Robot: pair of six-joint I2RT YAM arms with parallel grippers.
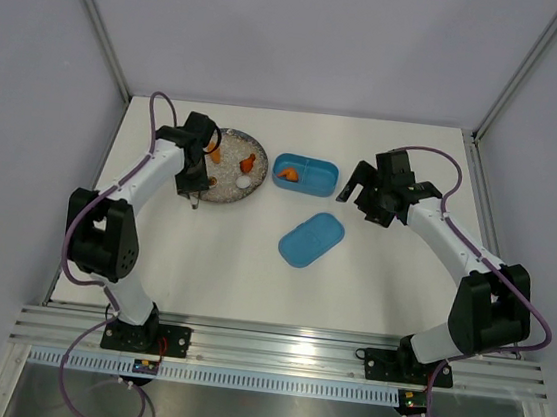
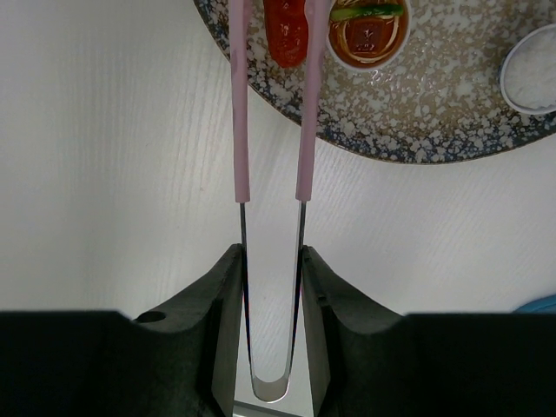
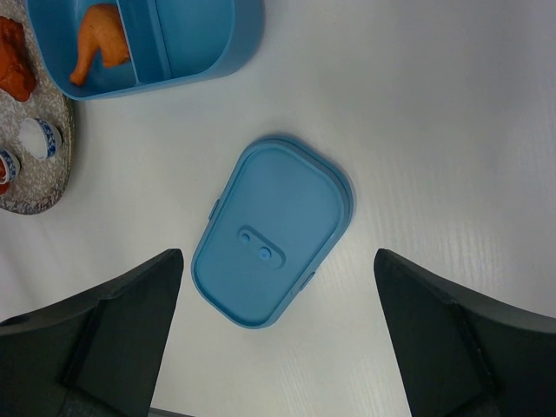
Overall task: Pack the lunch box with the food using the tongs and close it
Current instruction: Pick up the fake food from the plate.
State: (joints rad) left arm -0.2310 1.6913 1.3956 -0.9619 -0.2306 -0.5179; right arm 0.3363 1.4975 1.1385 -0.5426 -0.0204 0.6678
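1. Grip on the left: the left claw [image 2: 271, 261] has its jaws drawn in to a narrow gap. Both fingers press on the steel shanks of the tongs [image 2: 240, 130], just above their bend, so the tongs are held.
2. In the left wrist view the two pink arms run towards 12 o'clock with a gap between them, out over the rim of the speckled plate [image 2: 434, 113].
3. A red morsel [image 2: 287, 30] lies on the plate between those arms. The tips are cut off by the picture's edge, so I cannot tell whether it is pinched.
4. A small bowl of noodles [image 2: 367, 35] sits just at 3 o'clock of the right-hand arm. A small bowl of white food [image 2: 532, 69] lies further out at 3 o'clock, near the plate's rim.
5. The right claw [image 3: 278, 261] has its jaws spread wide and holds nothing. It hangs above the lid [image 3: 269, 239], which lies flat on the table [image 1: 222, 263].
6. The lunch box [image 1: 327, 179] stands open at 3 o'clock of the plate in the top view, with the lid apart from it at 6 o'clock.
7. An orange morsel [image 3: 100, 43] rests in the box's compartment on the plate side.
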